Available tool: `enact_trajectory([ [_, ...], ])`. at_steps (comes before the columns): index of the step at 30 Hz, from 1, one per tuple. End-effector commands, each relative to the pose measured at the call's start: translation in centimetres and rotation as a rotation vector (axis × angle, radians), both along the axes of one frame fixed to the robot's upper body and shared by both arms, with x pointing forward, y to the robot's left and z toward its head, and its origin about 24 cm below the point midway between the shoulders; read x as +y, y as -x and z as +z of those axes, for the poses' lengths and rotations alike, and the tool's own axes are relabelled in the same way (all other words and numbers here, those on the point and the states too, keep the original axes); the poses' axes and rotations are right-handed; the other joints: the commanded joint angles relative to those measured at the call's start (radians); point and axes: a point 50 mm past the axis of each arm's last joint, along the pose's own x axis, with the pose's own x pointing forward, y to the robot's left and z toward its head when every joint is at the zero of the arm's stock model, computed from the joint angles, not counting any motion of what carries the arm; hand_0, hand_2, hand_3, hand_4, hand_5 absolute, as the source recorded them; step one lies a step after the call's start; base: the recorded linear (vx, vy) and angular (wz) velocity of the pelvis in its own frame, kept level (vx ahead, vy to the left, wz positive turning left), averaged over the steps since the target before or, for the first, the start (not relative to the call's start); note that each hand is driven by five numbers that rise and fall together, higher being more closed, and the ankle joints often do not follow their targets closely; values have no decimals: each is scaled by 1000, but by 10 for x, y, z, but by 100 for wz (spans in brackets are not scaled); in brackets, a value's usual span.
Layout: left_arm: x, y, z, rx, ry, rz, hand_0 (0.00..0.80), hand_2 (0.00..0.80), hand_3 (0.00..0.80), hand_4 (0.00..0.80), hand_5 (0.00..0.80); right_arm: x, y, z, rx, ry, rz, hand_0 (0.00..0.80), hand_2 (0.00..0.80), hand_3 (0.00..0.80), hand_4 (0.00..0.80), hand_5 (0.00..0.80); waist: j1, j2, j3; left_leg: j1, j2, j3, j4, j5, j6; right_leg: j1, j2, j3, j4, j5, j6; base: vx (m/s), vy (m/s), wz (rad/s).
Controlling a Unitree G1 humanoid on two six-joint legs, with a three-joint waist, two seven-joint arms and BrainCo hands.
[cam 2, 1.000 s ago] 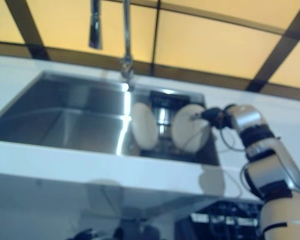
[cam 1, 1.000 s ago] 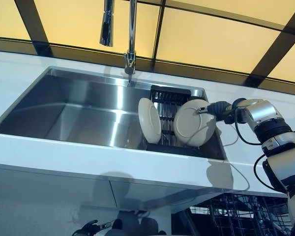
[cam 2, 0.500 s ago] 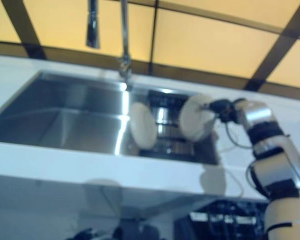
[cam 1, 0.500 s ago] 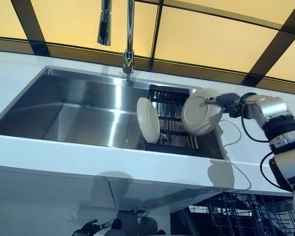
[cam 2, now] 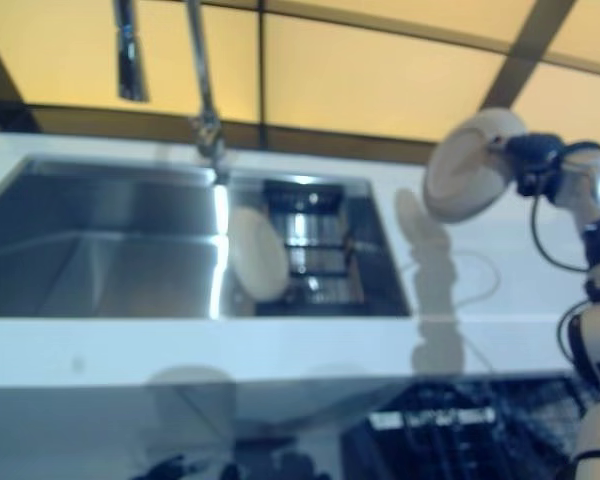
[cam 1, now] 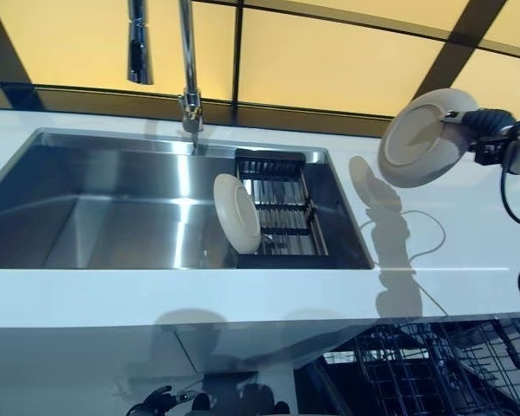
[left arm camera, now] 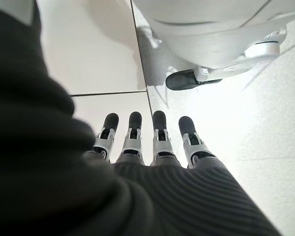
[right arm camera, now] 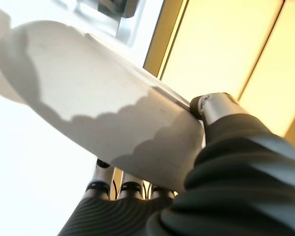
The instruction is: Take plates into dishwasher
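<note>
We see a white countertop (cam 1: 451, 260) with a stainless steel sink (cam 1: 113, 208). Our right hand (cam 1: 483, 132) pinches a round cream plate (cam 1: 420, 139) by its rim, raised clear above the counter. A second cream plate (cam 1: 237, 213) stands in the black rack (cam 1: 282, 208). Our left hand (left arm camera: 152, 142) hangs down, fingers straight.

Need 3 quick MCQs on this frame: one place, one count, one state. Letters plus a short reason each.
1. Where is the plate held by the right hand?
A. in the sink rack
B. in the air above the counter
C. in the dishwasher

2. How many plates stand in the rack?
A. one
B. two
C. none

3. The left hand is:
A. open, empty
B. holding a plate
C. pinching cloth

Key: B, the plate hangs right of the sink; A, a single plate leans there; A, straight fingers over floor.
</note>
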Motion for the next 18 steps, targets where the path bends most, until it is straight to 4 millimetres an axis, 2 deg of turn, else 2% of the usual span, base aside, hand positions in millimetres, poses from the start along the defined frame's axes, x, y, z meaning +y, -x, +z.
enact_trajectory([
  [1, 14, 1, 3, 17, -36, -4, 0, 0, 0, 0, 0, -17, 18, 49, -153, 99, -27, 800, 800, 800, 800, 800, -21, -34, -54, 51, 12, 49, -1, -65, 7, -36, -38, 33, -1, 75, 69, 6, -3, -27],
  [9, 12, 5, 2, 19, -26, -7, 0, 0, 0, 0, 0, -43, 43, 48, -157, 191, -85, 800, 800, 800, 800, 800, -83, -21, -47, 60, 22, 89, -1, -72, 11, -60, -24, 94, -1, 84, 72, 7, -5, -25],
  [16, 12, 5, 2, 22, -23, -10, 0, 0, 0, 0, 0, -71, 71, 29, -123, 210, -153, 800, 800, 800, 800, 800, -136, -12, -37, 62, 30, 122, -1, -77, 12, -80, -15, 130, -1, 89, 74, -2, -11, -18],
  [17, 13, 5, 2, 23, -25, -12, 0, 0, 0, 0, 0, -72, 73, 28, -122, 207, -155, 800, 800, 800, 800, 800, -133, -14, -37, 62, 30, 122, -1, -78, 12, -81, -14, 130, -1, 89, 74, 3, -4, -23],
  [18, 10, 6, 1, 23, -20, -8, 0, 0, 0, 0, 0, -78, 78, 25, -118, 208, -168, 800, 800, 800, 800, 800, -151, -9, -35, 64, 32, 130, -1, -80, 11, -85, -12, 138, -1, 89, 74, 7, -1, -16],
])
